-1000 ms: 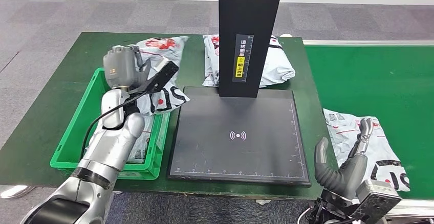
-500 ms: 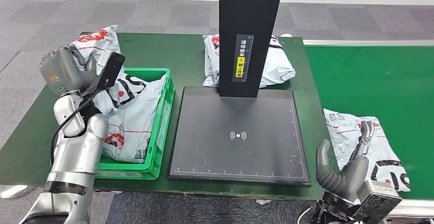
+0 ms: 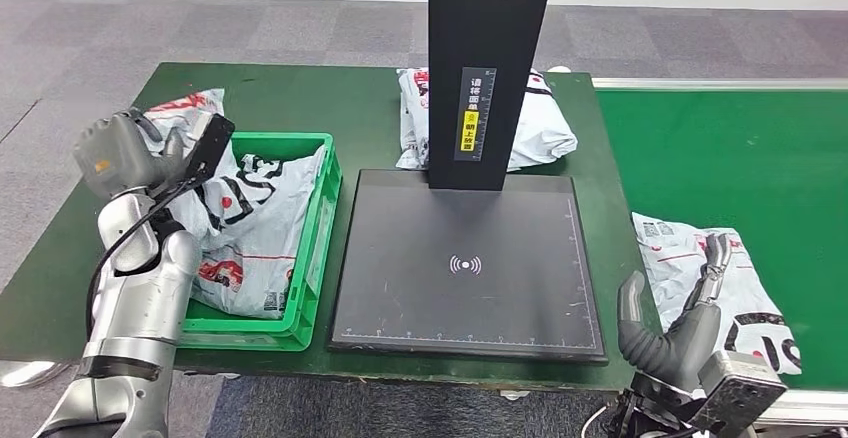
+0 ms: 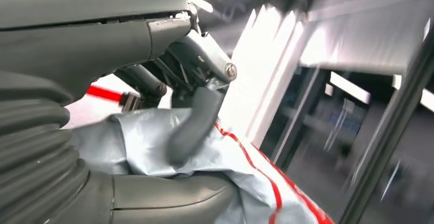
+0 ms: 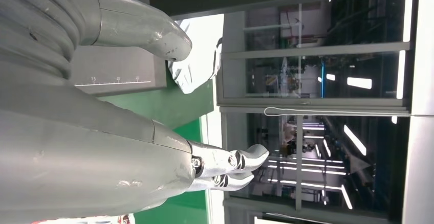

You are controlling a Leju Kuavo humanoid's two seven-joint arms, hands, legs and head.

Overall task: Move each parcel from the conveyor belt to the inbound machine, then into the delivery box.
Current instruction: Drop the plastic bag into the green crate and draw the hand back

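Note:
My left hand (image 3: 135, 148) grips a white parcel (image 3: 255, 218) with red and black print by its upper end, at the far left corner of the green delivery box (image 3: 325, 228). The parcel's lower part drapes into the box. Up close, the thumb (image 4: 194, 127) presses into the grey-white parcel (image 4: 240, 173). My right hand (image 3: 680, 328) is open at the table's front right, fingers raised beside a second white parcel (image 3: 690, 253) on the green conveyor belt (image 3: 740, 158); its spread fingers (image 5: 230, 162) hold nothing. The black inbound machine plate (image 3: 465, 263) lies bare between them.
The machine's black column (image 3: 490, 58) rises at the plate's far edge, and a third parcel (image 3: 535, 128) lies behind it on the green table (image 3: 290, 93). Grey floor surrounds the table. The belt stretches away to the right.
My left arm swung left from the box's right edge to its far left corner, carrying the parcel, which now sags lower into the box. The right hand has barely moved.

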